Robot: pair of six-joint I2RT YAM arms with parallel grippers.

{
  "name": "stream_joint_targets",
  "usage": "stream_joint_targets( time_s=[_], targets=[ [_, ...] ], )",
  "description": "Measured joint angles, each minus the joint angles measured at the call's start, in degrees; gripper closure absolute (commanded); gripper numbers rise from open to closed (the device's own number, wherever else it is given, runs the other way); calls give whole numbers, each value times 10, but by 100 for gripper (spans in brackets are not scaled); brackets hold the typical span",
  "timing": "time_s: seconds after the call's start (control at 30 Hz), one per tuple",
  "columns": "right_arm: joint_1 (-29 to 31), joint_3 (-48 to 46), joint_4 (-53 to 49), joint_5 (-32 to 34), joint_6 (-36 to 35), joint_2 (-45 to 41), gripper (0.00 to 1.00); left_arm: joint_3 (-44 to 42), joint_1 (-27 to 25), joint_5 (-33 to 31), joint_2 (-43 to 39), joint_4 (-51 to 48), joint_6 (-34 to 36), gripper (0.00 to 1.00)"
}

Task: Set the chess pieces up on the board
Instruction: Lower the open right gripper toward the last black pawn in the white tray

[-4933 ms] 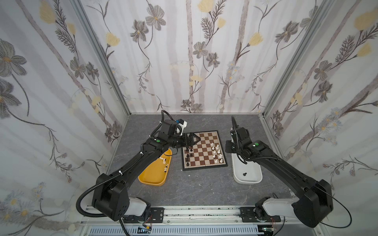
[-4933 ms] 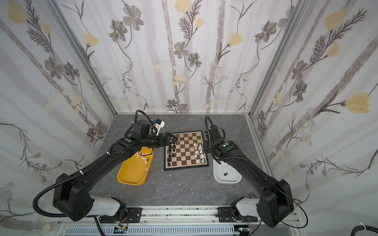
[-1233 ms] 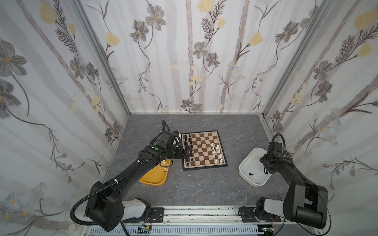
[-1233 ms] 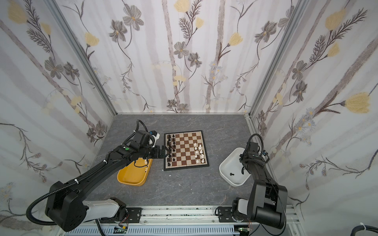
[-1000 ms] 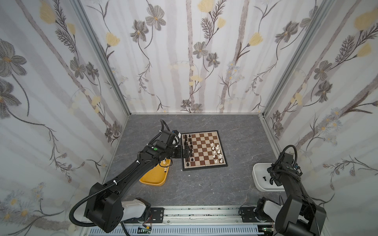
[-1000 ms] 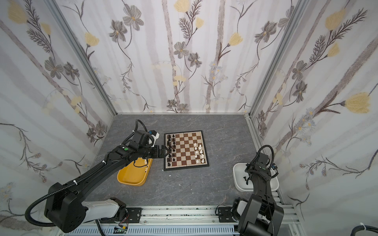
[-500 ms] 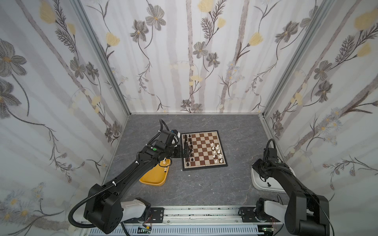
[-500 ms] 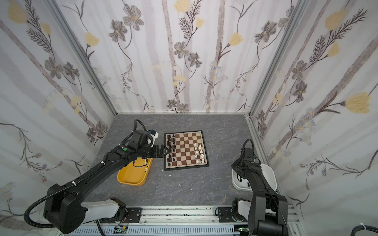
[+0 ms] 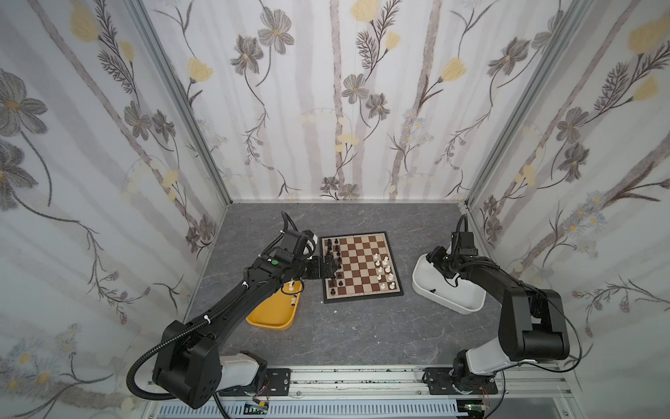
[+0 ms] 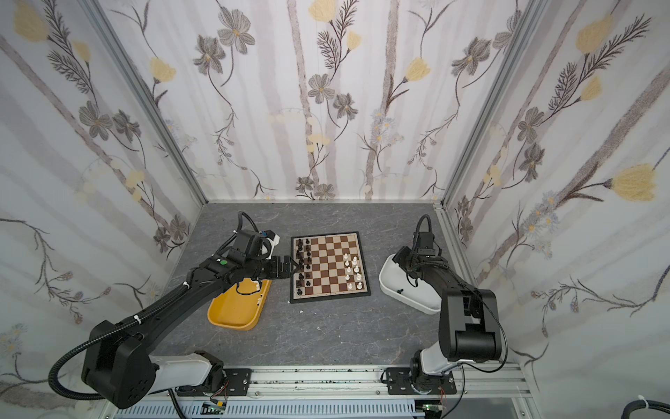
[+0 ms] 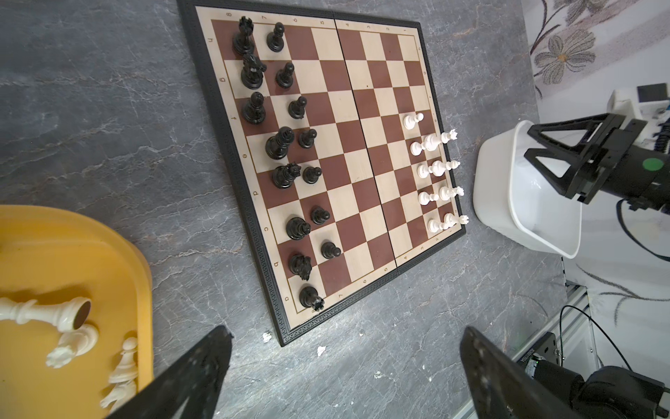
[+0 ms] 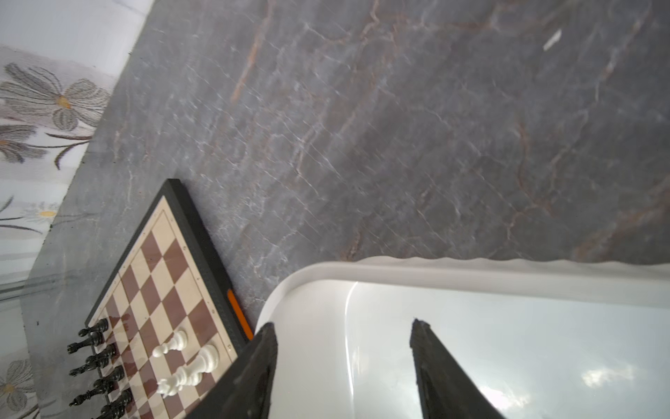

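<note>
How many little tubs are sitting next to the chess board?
2. In both top views, the yellow tub sits just left of the board, and the white tub sits to its right. None seems hidden.

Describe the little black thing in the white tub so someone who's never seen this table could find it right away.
Find the board at the centre; the white tub stands to its right. On the tub's floor, near the board-side wall, lies one small black piece, the only thing seen in there; the other black pieces all stand on the board.

One board (image 9: 359, 269), two tubs (image 9: 271, 316)
</note>
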Motion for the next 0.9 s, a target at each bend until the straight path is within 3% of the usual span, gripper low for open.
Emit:
stream_joint_targets(
  time_s=[0.17, 0.37, 0.7, 0.9],
  targets=[
    [-14, -6, -54, 61, -26, -57, 49, 0, 6, 8, 10, 9, -3, 0],
    [-79, -72, -120, 100, -50, -105, 56, 0, 13, 17, 18, 12, -7, 0],
    [-65, -100, -144, 92, -83, -108, 41, 1, 16, 26, 18, 17, -7, 0],
    [-23, -130, -131, 56, -67, -90, 41, 1, 17, 26, 14, 17, -7, 0]
  ],
)
